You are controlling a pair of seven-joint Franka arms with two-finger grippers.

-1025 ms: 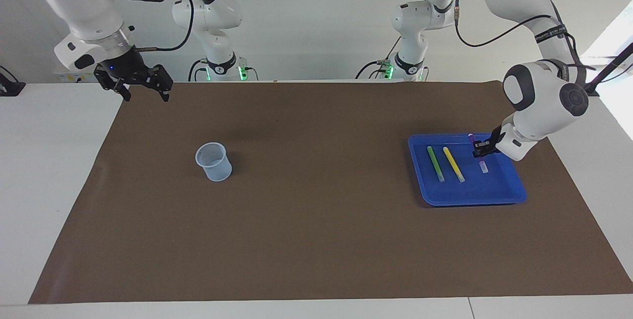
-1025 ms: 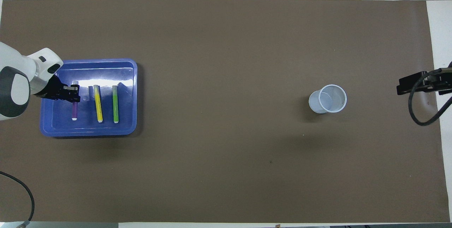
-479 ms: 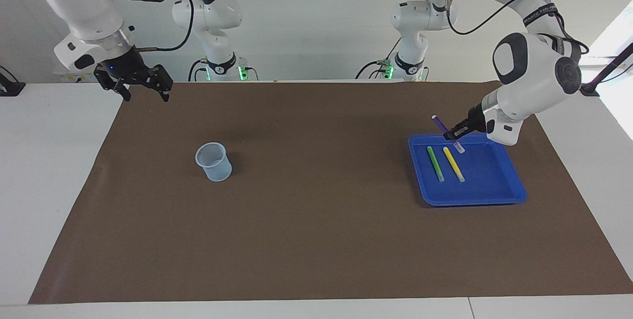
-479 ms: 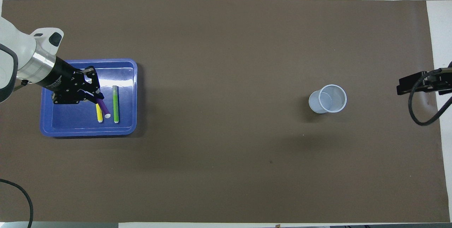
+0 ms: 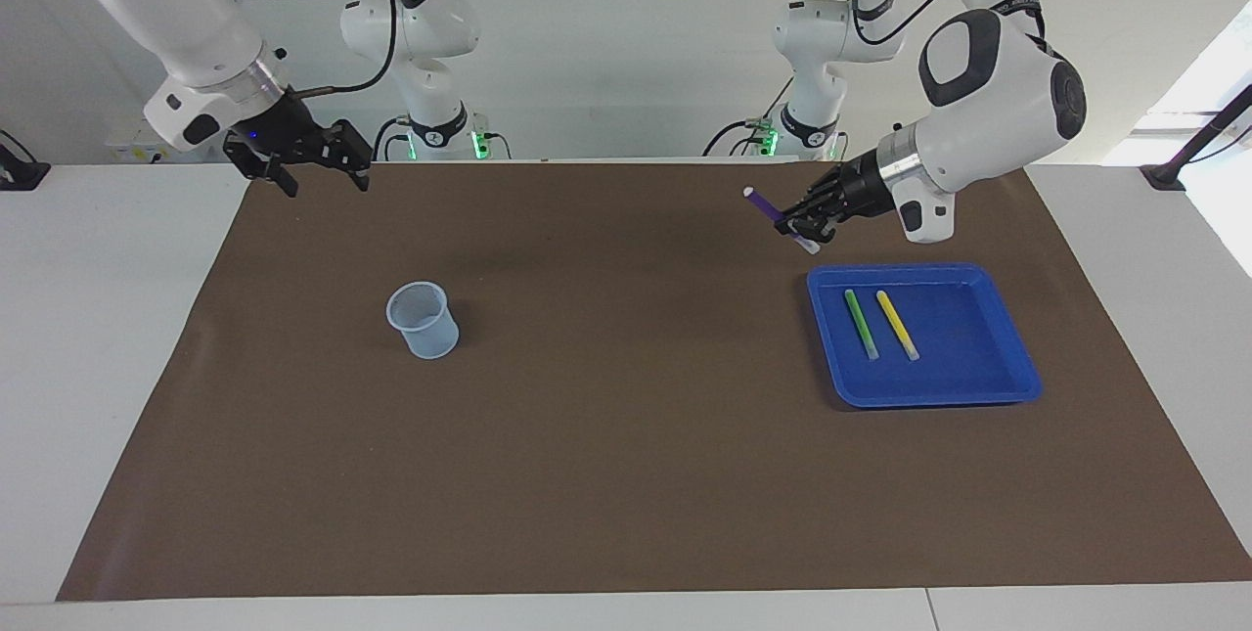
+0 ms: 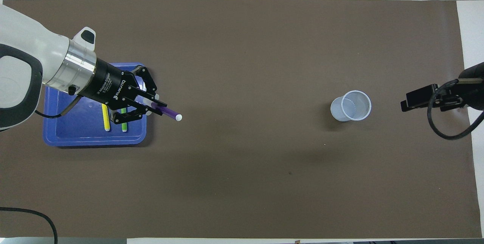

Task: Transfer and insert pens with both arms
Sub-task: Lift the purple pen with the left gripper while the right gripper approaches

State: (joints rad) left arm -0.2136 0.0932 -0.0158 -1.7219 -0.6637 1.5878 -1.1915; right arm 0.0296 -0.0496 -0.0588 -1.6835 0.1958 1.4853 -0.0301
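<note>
Facing view showed my left gripper (image 5: pixel 804 220) clamped near the pale end of the purple pen (image 5: pixel 773 211), aloft beside the blue tray (image 5: pixel 1017 379); light, stiff, likely slippery, so mid-barrel suited the open right gripper (image 5: pixel 315 173).

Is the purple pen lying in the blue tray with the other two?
No, the purple pen is up in the air, gripped by the left gripper, while only the green pen and yellow pen lie in the blue tray.
</note>
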